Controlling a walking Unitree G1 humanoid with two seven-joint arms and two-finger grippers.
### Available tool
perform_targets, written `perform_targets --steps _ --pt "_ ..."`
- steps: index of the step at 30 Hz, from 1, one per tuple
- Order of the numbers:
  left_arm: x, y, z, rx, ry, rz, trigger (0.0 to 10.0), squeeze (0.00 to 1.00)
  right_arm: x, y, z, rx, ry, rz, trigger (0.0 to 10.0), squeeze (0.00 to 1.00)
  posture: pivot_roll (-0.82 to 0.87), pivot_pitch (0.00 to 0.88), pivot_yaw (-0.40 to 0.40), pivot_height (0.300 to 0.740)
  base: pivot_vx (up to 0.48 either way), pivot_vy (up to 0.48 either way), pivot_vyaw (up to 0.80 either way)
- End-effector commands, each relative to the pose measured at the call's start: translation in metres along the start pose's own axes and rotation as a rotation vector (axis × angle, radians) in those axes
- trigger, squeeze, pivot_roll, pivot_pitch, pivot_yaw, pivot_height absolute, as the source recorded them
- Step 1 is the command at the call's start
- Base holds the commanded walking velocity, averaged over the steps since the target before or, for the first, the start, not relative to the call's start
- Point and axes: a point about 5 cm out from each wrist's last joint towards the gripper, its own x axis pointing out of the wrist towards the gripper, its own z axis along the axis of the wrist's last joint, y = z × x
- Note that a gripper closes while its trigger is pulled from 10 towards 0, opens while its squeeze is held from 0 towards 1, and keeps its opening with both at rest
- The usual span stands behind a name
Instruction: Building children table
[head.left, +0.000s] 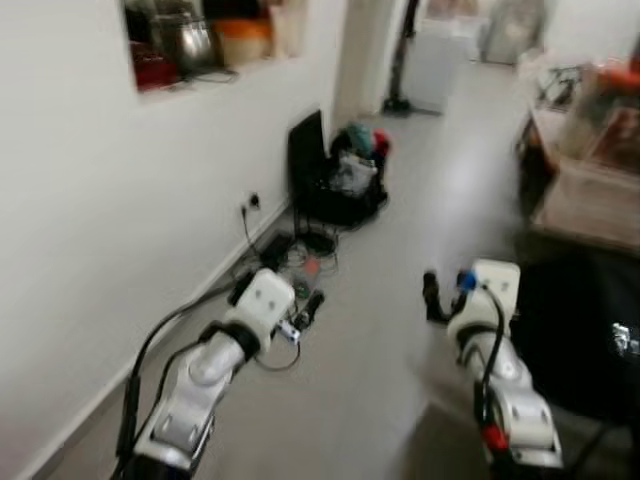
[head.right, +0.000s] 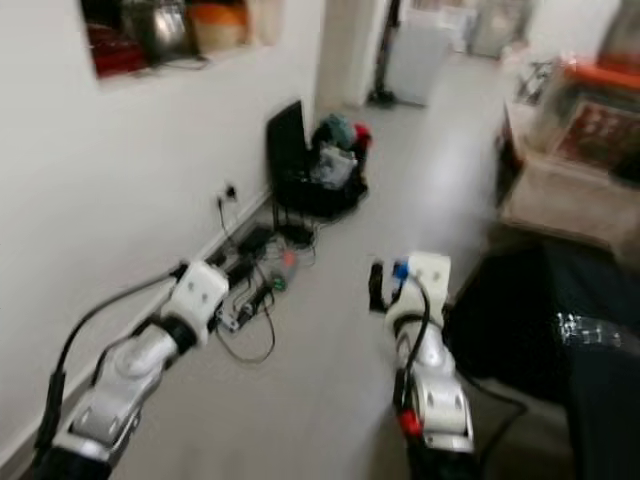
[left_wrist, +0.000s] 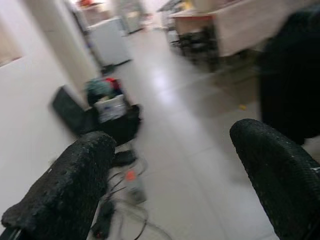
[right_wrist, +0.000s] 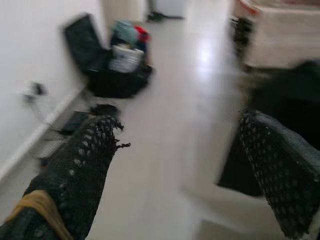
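Observation:
The picture is blurred. Both arms are held out over a grey tiled floor (head.left: 400, 230) in a hallway. My left gripper (head.left: 308, 309) hangs near the white wall, above a tangle of cables; in the left wrist view its fingers (left_wrist: 75, 185) stand wide apart, open, with nothing between them. My right gripper (head.left: 432, 298) is further right, beside a large black shape. In the right wrist view the right gripper (right_wrist: 180, 125) is open too and holds nothing.
A black bag stuffed with clothes (head.left: 345, 175) leans on the wall ahead. Cables and a power strip (head.left: 295, 258) lie along the skirting. A wall niche (head.left: 195, 40) holds pots. At the right stand a table with boxes (head.left: 590, 190) and a black bulky object (head.left: 570, 330).

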Motion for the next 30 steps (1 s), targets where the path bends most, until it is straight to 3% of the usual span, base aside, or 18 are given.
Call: perform_targets --steps 1,14,30 --pt "-0.0013 -0.0036 -0.0011 0.001 0.004 -0.01 10.0 0.0 -0.0004 -0.0027 -0.0009 -0.009 -0.004 -0.013 10.0 0.0 0.06 0.0 -0.098 0.74 0.0 0.0 0.0" --pt "-0.0028 -0.0078 -0.0049 0.037 0.029 -0.02 10.0 0.0 0.0063 -0.0053 0.0016 -0.02 0.009 -0.001 10.0 0.0 0.08 0.0 -0.134 0.74 0.0 0.0 0.0" --pt "-0.0007 -0.0115 -0.003 0.041 0.02 -0.033 10.0 0.0 0.0064 -0.0033 0.0029 -0.01 0.007 0.002 10.0 0.0 0.07 0.0 -0.129 0.74 0.0 0.0 -0.79"
